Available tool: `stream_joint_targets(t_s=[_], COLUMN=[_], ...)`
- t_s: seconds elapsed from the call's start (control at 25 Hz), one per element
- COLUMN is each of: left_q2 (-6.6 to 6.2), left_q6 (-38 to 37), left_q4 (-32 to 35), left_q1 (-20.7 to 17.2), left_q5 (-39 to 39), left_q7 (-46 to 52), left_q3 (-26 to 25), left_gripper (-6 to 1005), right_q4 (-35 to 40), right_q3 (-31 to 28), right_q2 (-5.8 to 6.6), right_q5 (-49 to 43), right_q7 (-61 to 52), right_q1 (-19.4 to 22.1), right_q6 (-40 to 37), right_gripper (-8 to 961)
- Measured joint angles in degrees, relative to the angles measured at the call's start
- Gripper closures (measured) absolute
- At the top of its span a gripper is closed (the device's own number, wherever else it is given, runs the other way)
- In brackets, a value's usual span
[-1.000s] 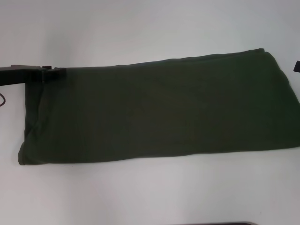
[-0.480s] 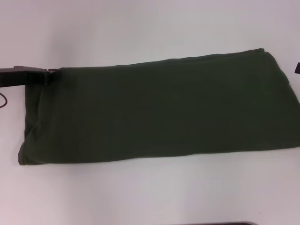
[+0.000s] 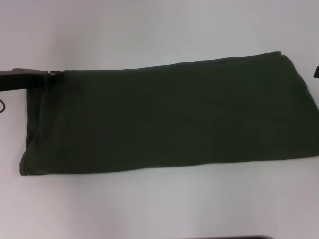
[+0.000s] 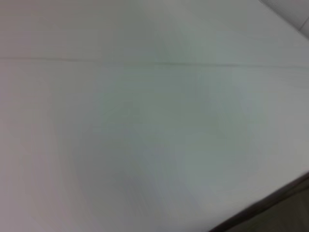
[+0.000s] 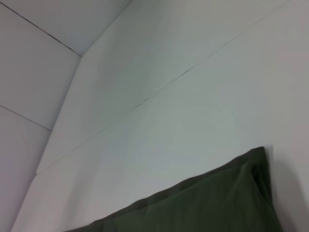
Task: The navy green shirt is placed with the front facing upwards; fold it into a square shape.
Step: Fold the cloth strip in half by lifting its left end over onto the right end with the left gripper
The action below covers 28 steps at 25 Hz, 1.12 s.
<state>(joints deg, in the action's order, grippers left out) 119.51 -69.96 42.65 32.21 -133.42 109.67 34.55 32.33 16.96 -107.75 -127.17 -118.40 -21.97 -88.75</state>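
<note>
The navy green shirt lies folded into a long dark olive band across the white table, its plain side up, with no lettering or collar showing. My left gripper reaches in from the left edge, level with the band's far left corner and right at the cloth's edge. It grips the cloth. Only a dark sliver of my right gripper shows at the right edge, just off the band's far right corner. In the right wrist view one corner of the shirt lies flat on the table.
The white table surrounds the shirt on all sides. The left wrist view holds only the bare table and a bit of the dark shirt. A dark strip shows at the table's near edge.
My left gripper has drawn back slightly to the left, from over the shirt's far left corner to its edge. The shirt has stayed flat and still.
</note>
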Motion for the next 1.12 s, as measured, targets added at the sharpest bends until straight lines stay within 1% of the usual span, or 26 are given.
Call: stream_joint_targets(t_s=[0.16, 0.36, 0.76, 0.96, 1.12], left_q2=[0.08, 0.16, 0.48, 0.28, 0.14], left_q6=[-3.5, -5.1, -4.7, -4.6, -4.6], left_q4=[2.8, 5.5, 5.5, 5.5, 5.7], left_q1=[-1.4, -3.1, -3.5, -3.5, -3.6], left_q5=[1.6, 2.1, 2.1, 2.1, 1.7], left_q7=[-0.2, 0.2, 0.6, 2.4, 4.3], left_q3=[-2.1, -3.1, -3.8, -4.3, -4.3], left_gripper=[950, 949, 938, 933, 796], right_q4=[-0.1, -0.1, 0.0, 0.2, 0.2], right_q3=[0.0, 0.0, 0.0, 0.1, 0.1], right_q2=[0.00, 0.00, -0.01, -0.42, -0.47], right_q5=[0.0, 0.0, 0.0, 0.0, 0.0], right_q7=[0.1, 0.3, 0.3, 0.4, 0.4], right_q1=[0.0, 0.0, -0.1, -0.5, -0.5], right_q6=[0.0, 0.0, 0.0, 0.0, 0.0], right_gripper=[217, 217, 217, 217, 218])
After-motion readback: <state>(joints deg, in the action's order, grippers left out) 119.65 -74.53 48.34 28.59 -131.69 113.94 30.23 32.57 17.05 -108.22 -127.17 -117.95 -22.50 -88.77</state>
